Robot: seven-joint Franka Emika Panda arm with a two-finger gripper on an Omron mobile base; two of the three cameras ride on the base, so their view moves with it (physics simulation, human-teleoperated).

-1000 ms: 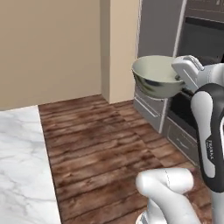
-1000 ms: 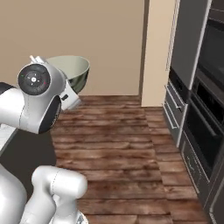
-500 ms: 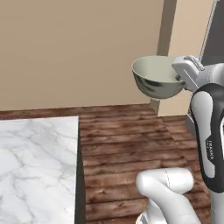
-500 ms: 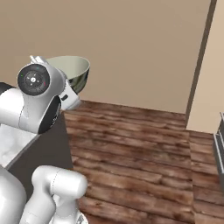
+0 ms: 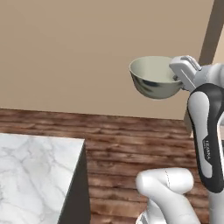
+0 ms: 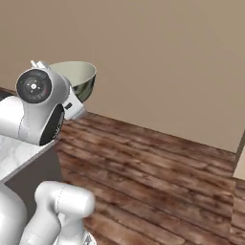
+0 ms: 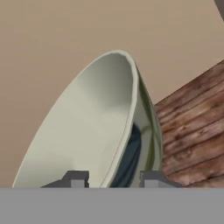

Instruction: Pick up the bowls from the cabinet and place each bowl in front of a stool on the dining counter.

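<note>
Swings with base toward desk (image 5: 35, 170); ovens gone from view, plain wall ahead. Claw (image 7: 111, 177) pinching bowl (image 5: 154, 78) rim, held aloft beyond desk corner. Placement pending.

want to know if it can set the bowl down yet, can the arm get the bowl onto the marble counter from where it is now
Probably yes, or nearly. The fingers grip the grey-green bowl by its rim, held high. The marble counter lies low to the arm's left with nothing between, though the far stretch may need driving closer.

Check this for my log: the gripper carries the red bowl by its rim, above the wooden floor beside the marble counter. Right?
Not quite: the bowl is pale grey-green with a cream inside, not red, as the left base view shows. The gripper does hold its rim above the wooden floor beside the marble counter.
</note>
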